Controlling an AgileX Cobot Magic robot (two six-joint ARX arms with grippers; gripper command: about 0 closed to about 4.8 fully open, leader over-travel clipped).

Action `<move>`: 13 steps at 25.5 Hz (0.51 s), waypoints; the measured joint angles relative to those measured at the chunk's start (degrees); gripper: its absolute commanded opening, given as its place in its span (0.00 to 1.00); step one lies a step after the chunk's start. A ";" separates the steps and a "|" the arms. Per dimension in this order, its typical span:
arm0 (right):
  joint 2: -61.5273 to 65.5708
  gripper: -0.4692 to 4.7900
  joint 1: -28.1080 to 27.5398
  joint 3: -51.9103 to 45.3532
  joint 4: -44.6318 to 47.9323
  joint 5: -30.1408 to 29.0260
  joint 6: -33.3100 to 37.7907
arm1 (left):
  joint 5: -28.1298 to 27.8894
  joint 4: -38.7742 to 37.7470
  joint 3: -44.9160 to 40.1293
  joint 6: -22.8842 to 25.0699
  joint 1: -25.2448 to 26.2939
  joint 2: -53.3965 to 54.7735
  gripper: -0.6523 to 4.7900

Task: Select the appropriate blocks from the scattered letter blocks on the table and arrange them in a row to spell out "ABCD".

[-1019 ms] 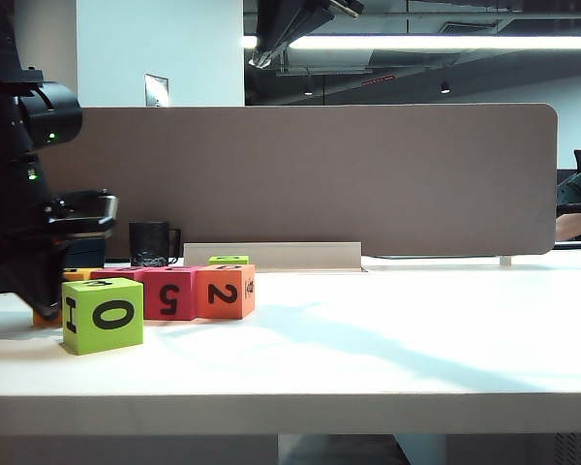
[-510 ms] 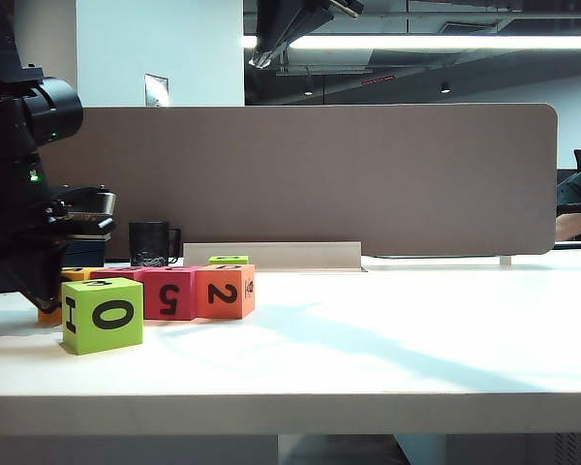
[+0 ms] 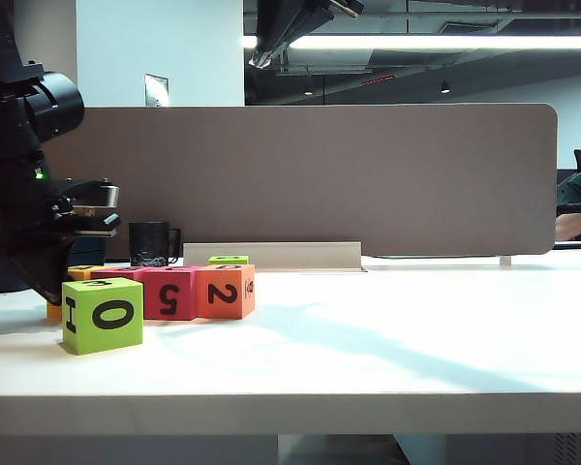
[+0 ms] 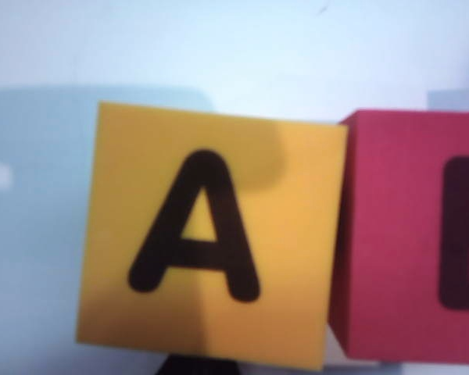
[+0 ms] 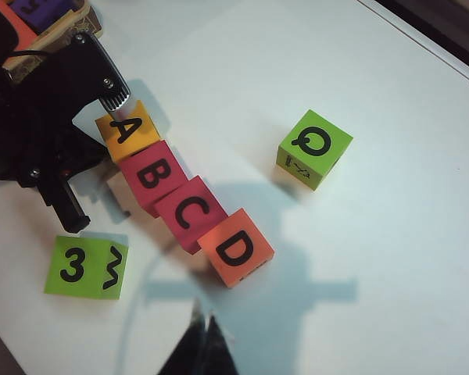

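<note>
In the right wrist view four letter blocks lie touching in a row: yellow-orange A (image 5: 127,130), red B (image 5: 150,173), red C (image 5: 191,211), orange D (image 5: 234,248). From the exterior view the same row shows a red 5 face (image 3: 169,294) and an orange 2 face (image 3: 225,291). My left gripper (image 4: 199,366) is shut and empty, its dark tip just off one edge of the A block (image 4: 211,234); it hangs low at the row's left end (image 3: 50,289). My right gripper (image 5: 205,328) is shut, empty and high above the table (image 3: 368,349).
A lime block marked 0 (image 3: 102,315) stands in front of the row; its top reads 3 (image 5: 86,266). A lime Q block (image 5: 314,147) sits apart behind the row. A black mug (image 3: 150,242) and the grey divider (image 3: 320,174) stand at the back. The left arm (image 5: 39,133) looms over the A end.
My left hand has tipped upward a little, lifting its tip off the table beside the A block. The A block has slid a little toward the B block; the other blocks and the right gripper have not moved.
</note>
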 measured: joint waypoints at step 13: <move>0.00 0.09 0.00 0.00 0.00 -0.02 0.02 | 11.32 -4.85 -0.02 0.48 -2.89 0.00 0.11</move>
